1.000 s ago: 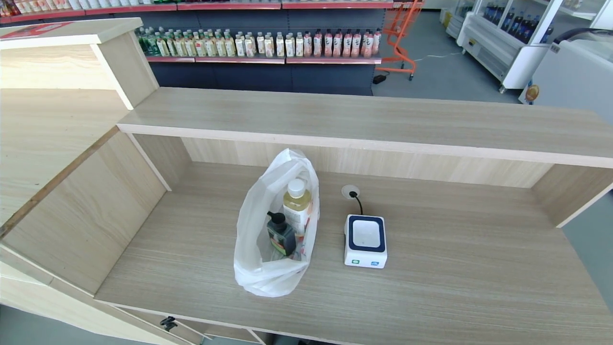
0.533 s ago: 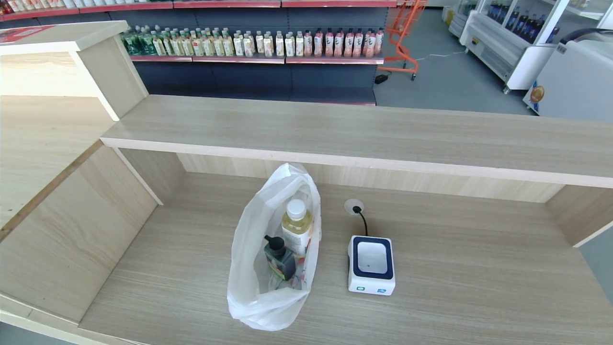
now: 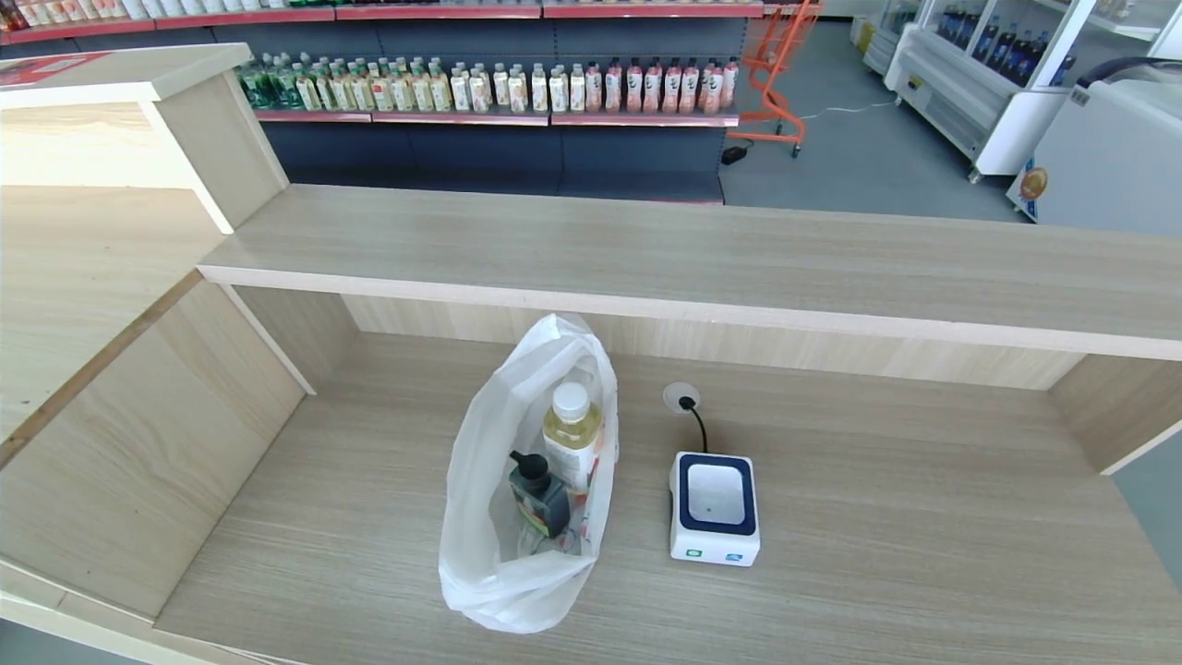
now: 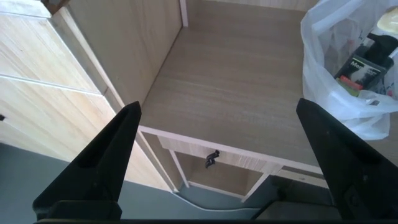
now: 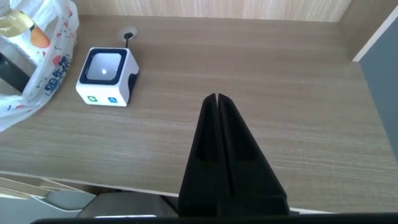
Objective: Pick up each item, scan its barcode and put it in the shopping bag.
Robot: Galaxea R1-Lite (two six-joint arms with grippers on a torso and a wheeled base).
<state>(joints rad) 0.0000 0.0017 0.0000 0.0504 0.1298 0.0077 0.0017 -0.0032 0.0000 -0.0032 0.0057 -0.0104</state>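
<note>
A white plastic shopping bag [image 3: 480, 517] stands open on the lower counter. Inside it a yellow drink bottle with a white cap [image 3: 572, 429] stands upright beside a dark pump bottle [image 3: 539, 494]. Just right of the bag sits the white and blue barcode scanner [image 3: 714, 508]. My left gripper [image 4: 219, 104] is open, hovering over the counter's front left edge, with the bag [image 4: 339, 87] off to one side. My right gripper [image 5: 216, 98] is shut with nothing in it, above the bare counter to the right of the scanner [image 5: 107, 76] and the bag [image 5: 46, 59].
A cable runs from the scanner to a round port [image 3: 681, 398]. A raised ledge [image 3: 702, 259] spans the back and a wooden side wall [image 3: 157, 434] closes the left. A drawer handle [image 4: 212, 158] sits under the front edge. Store shelves of bottles [image 3: 489, 88] stand behind.
The head camera has shifted, so the whole picture sits lower than a second ago. The bag, the bottles and the scanner have not moved on the counter.
</note>
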